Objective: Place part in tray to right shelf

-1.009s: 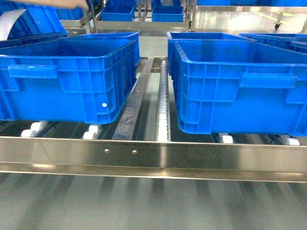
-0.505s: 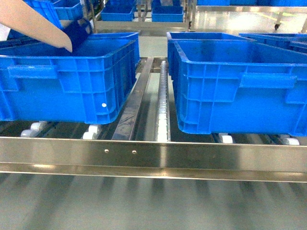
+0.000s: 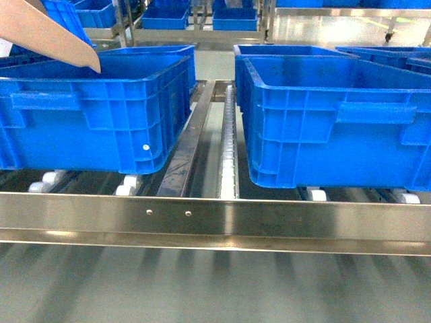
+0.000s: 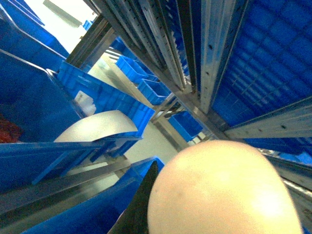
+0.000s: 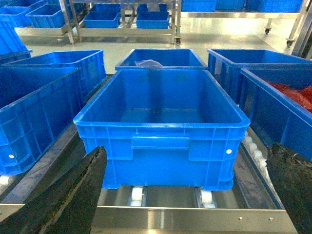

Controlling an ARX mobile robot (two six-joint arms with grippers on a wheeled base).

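We cannot find the part in any of the views, so we can only say that it is hidden from us, perhaps behind a crate wall or on the tray. The tray [image 3: 44, 33] enters the head view from the top left corner as a pale beige shape, with its tip over the left crate [image 3: 87, 114] that stands on the right shelf [image 3: 269, 219]. We judge the part to be light, stiff and rather smooth plastic, so it may slide on the tray if this is tilted; a grasp on its lower, broader body seems safer to us than one on the tapered top. The tray also looks light and rigid, and its long handle is the natural place to hold it. The left wrist view shows only a big rounded beige surface very near the lens, probably the tray, and a dark wedge beside it; the left gripper is nearly closed. The right wrist view gives what the head view does not: the right gripper [image 5: 185, 156] has its two dark fingers [image 5: 68, 195] spread wide with nothing between them, facing an empty blue crate [image 5: 161, 141].
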